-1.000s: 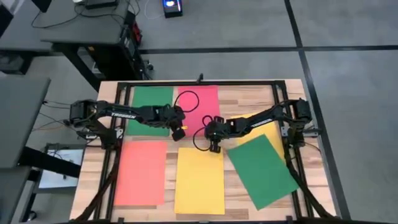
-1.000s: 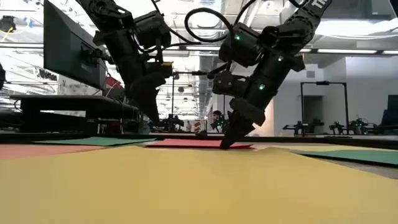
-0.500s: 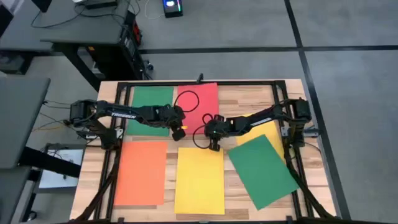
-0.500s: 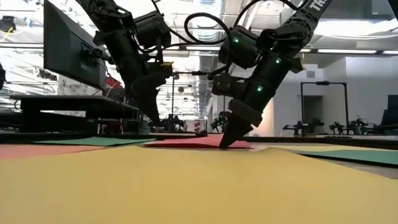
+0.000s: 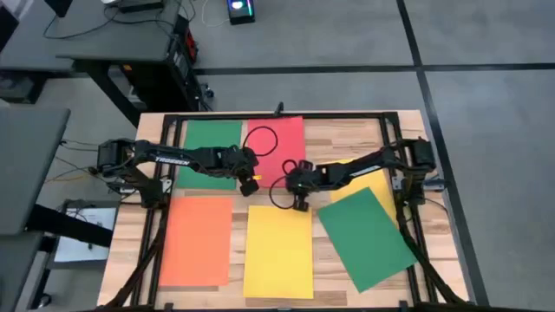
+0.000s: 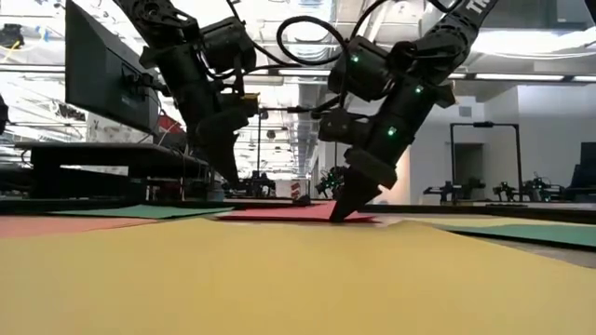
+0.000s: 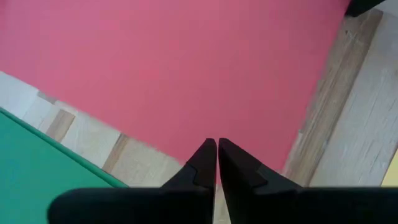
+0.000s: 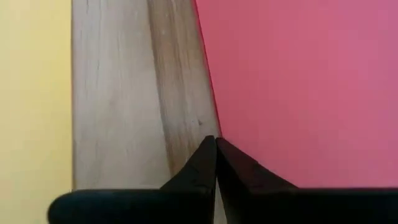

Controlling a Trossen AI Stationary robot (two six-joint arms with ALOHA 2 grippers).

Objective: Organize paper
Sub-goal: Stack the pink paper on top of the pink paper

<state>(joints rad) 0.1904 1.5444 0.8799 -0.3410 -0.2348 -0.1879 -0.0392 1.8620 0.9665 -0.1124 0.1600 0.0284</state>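
Observation:
Several paper sheets lie flat on the wooden table: green and pink-red at the far side, orange, yellow and a tilted green one at the near side, the last on another yellow sheet. My left gripper is shut over the pink-red sheet's near left corner. My right gripper is shut at that sheet's near edge, toward its right corner. My left gripper points down at the pink-red sheet's near left corner; whether its shut tips touch the paper I cannot tell. My right gripper sets its shut fingertips on the pink-red sheet's near edge, slanting down from the table's right side. The sheet lies flat on the table.
A black frame runs round the table. A strip of bare wood separates the pink-red sheet from the near yellow one. A desk stands beyond the far left corner.
The pink-red sheet has slid a little toward the table's far edge, staying flat, with my right gripper's shut tips at its near edge. Both grippers stay shut and nearly in place.

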